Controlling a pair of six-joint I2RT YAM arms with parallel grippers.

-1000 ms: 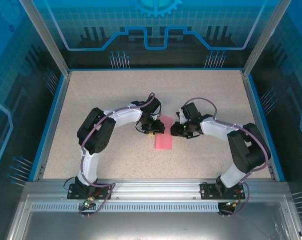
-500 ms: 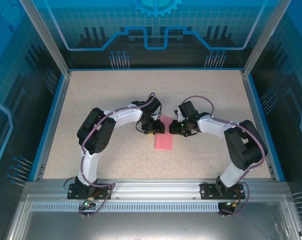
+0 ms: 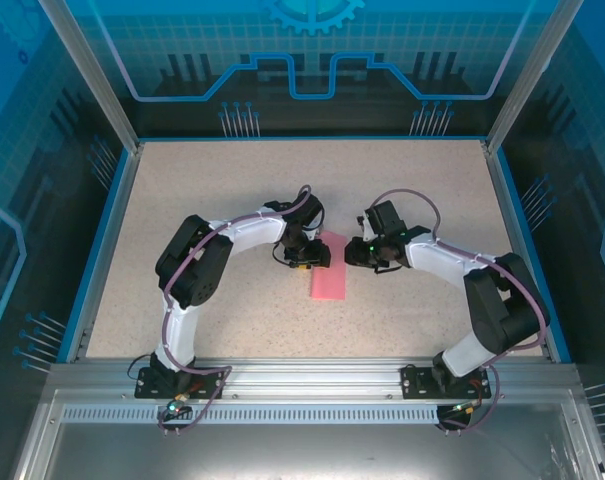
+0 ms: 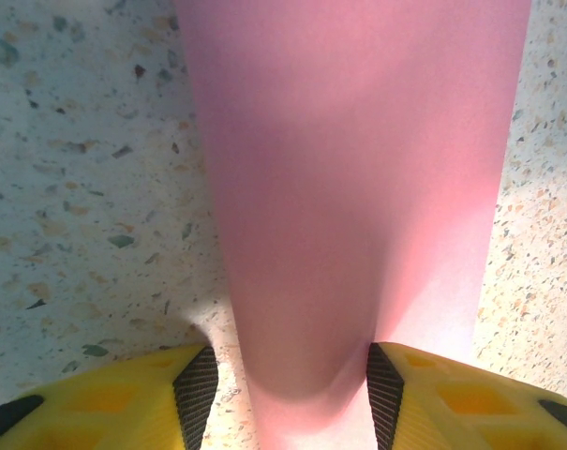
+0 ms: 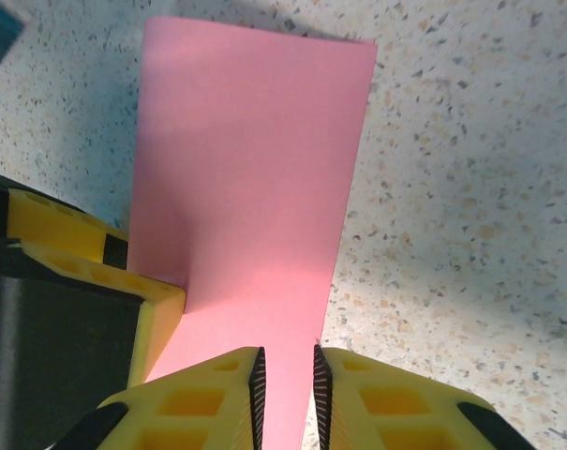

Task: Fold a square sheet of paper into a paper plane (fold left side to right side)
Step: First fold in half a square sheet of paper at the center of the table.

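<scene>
The square sheet of paper lies on the table doubled over into a narrow pink strip. In the left wrist view its rounded, uncreased fold bulges up between the pads of my left gripper. That gripper is open: the right pad touches the bulge and the left pad stands clear of it. My right gripper hovers over the strip's right edge with its jaws a narrow slit apart, pink paper showing in the gap. From above, the left gripper and the right gripper flank the strip's far end.
A yellow finger of the left gripper rests against the paper's left side in the right wrist view. Speckled tabletop lies all around, bounded by a blue rim and the aluminium rail at the near edge.
My right gripper has risen slightly. The left gripper and the paper have stayed in place.
</scene>
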